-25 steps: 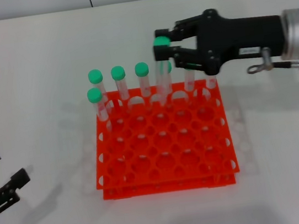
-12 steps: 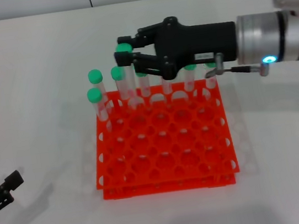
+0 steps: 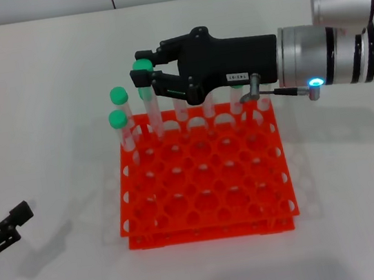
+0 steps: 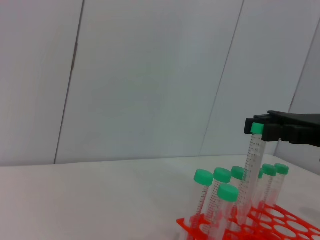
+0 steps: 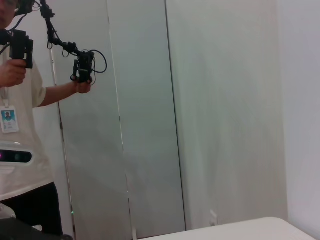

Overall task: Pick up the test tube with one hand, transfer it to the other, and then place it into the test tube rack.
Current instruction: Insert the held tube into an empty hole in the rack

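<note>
Two end effectors show in the head view. The right end effector (image 3: 144, 75) is clamped on the green cap of the test tube (image 3: 147, 100), over the back row of the test tube rack (image 3: 203, 179). The left end effector (image 3: 0, 222) waits above the desk (image 3: 42, 98) with its fingers apart. In the left wrist view, the tube hangs a bit tilted, its tip near a hole. It should go down straight and slow. The right wrist view shows a wall and a person.
</note>
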